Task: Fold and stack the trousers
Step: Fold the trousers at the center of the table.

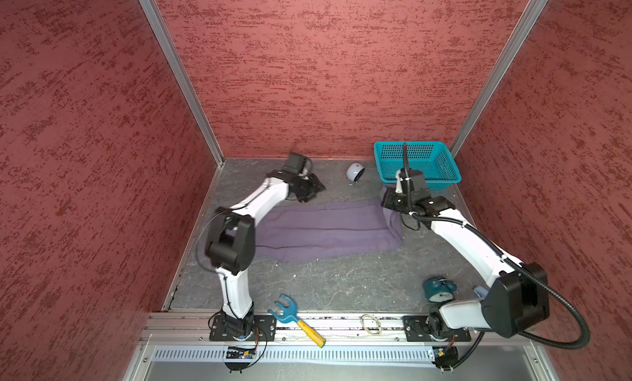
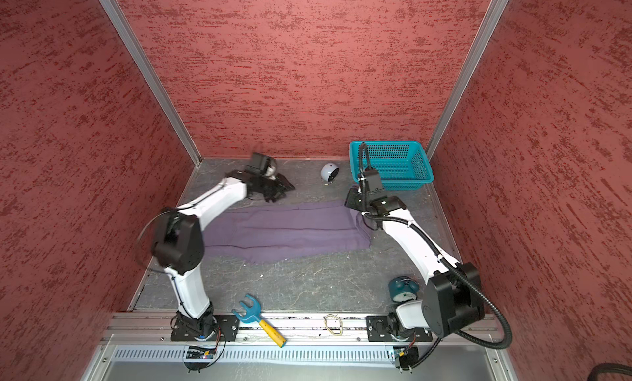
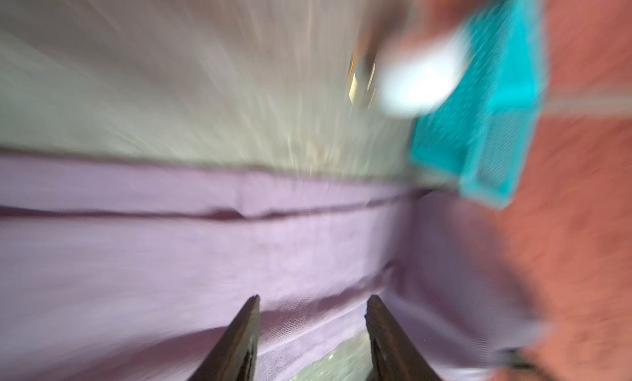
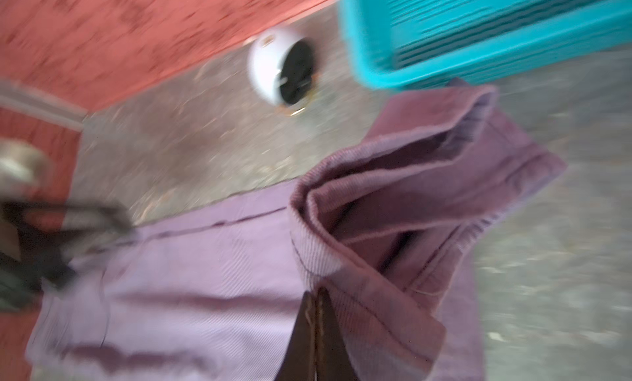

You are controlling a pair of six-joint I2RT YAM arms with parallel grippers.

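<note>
The muted purple trousers (image 1: 328, 229) (image 2: 287, 232) lie flat across the middle of the table, legs pointing right. At their right end my right gripper (image 1: 386, 199) (image 4: 316, 292) is shut on the leg hems, which are lifted and folded open (image 4: 393, 191). My left gripper (image 1: 309, 191) (image 2: 278, 191) hovers at the far edge of the legs. In the blurred left wrist view its jaws (image 3: 313, 300) stand open with nothing between them, the cloth (image 3: 171, 252) lying beyond the tips.
A teal basket (image 1: 417, 164) (image 3: 489, 123) (image 4: 478, 30) stands at the back right, a white round object (image 1: 355, 172) (image 4: 273, 68) beside it. A teal alarm clock (image 1: 439, 288) sits near the right arm's base. A blue-and-yellow toy tool (image 1: 297, 319) and a rubber band (image 1: 371, 324) lie on the front rail.
</note>
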